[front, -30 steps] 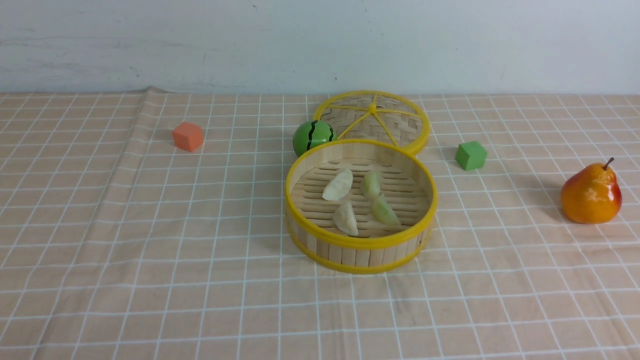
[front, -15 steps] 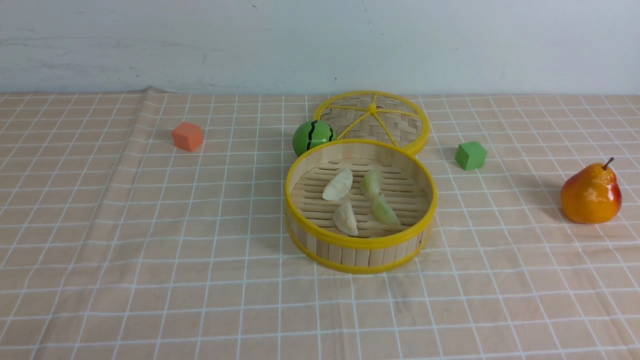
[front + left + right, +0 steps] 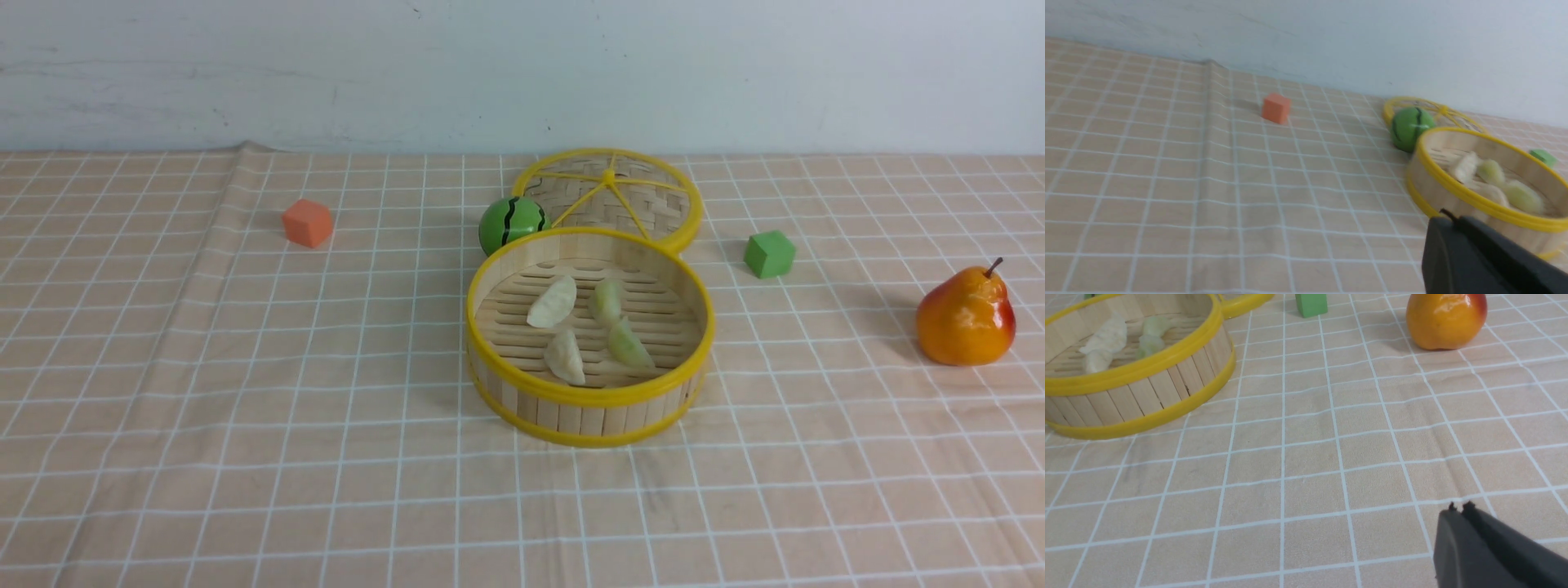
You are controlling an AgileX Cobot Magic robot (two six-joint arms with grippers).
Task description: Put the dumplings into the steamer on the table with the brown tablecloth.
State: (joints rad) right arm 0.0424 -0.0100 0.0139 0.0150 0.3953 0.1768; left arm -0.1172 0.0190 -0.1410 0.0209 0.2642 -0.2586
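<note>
the placing looks finished, and the next move probably calls only for keeping both arms clear. the left end effector (image 3: 1447, 216) and right end effector (image 3: 1459, 506) are closed and empty. all four dumplings (two white (image 3: 553, 302), two green (image 3: 629, 344)) lie inside the steamer (image 3: 592, 396) on the surface (image 3: 326, 490).

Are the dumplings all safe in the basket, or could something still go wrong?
All four dumplings are in the steamer, so little should go wrong. If an arm bumped the steamer, they might slide, since they lie loose on its slats. The watermelon-striped ball is round and might roll if someone lifts the lid beside it.
</note>
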